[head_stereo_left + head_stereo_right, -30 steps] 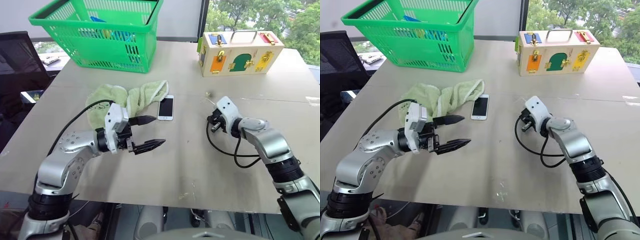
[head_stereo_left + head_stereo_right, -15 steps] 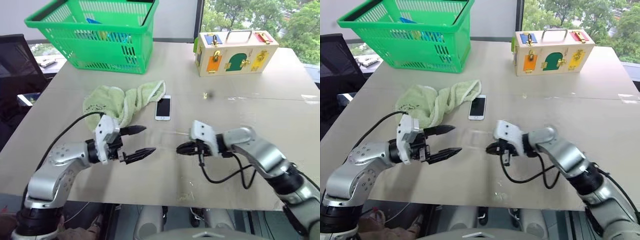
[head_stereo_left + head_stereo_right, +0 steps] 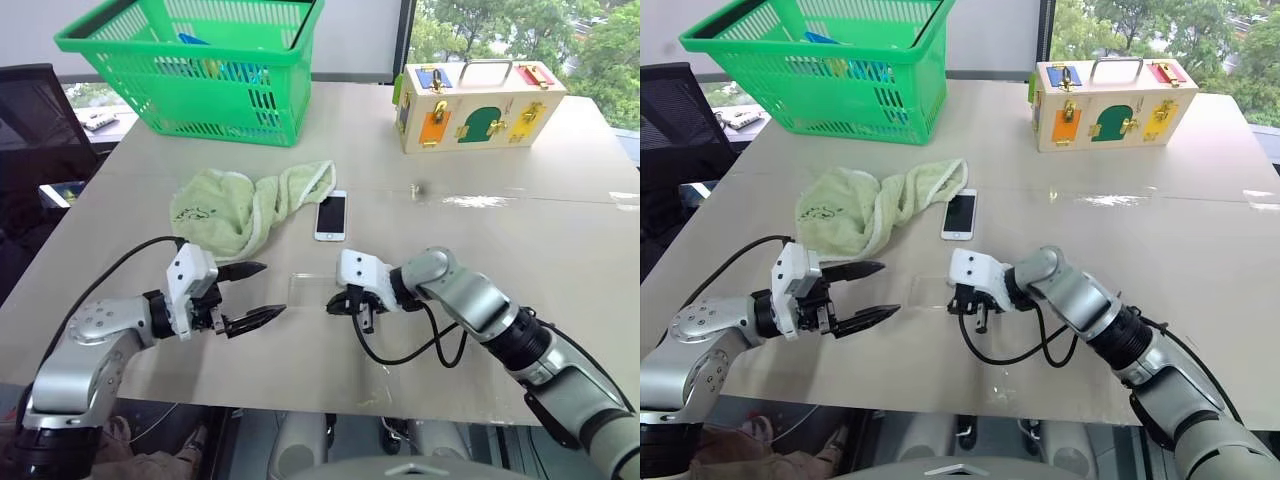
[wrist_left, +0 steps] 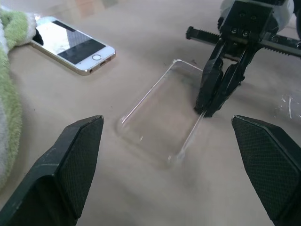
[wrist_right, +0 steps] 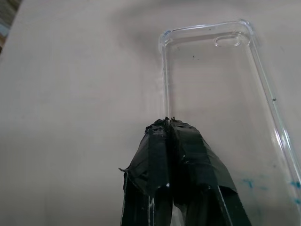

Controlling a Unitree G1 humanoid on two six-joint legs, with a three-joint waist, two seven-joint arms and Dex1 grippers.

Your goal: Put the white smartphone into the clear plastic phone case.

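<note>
The white smartphone [image 3: 331,215] lies flat, screen up, beside the towel. The clear plastic phone case [image 3: 310,292] lies hollow side up on the table in front of it, also seen close up in the wrist views [image 4: 162,115] [image 5: 221,84]. My right gripper [image 3: 334,306] is shut, its tips [image 5: 168,120] pinched on the middle of the case's long rim. My left gripper [image 3: 272,290] hovers open just left of the case, pointing at it, with nothing between its fingers [image 4: 80,155].
A crumpled green towel [image 3: 245,205] lies left of the phone. A green basket [image 3: 190,70] stands at the back left and a wooden latch box [image 3: 480,105] at the back right. My right gripper's black cable [image 3: 400,355] loops near the table's front edge.
My right gripper, shut all along, swung from right of the phone leftward and nearer, to the middle front of the table. My left gripper, still open, drew left and sank a little.
</note>
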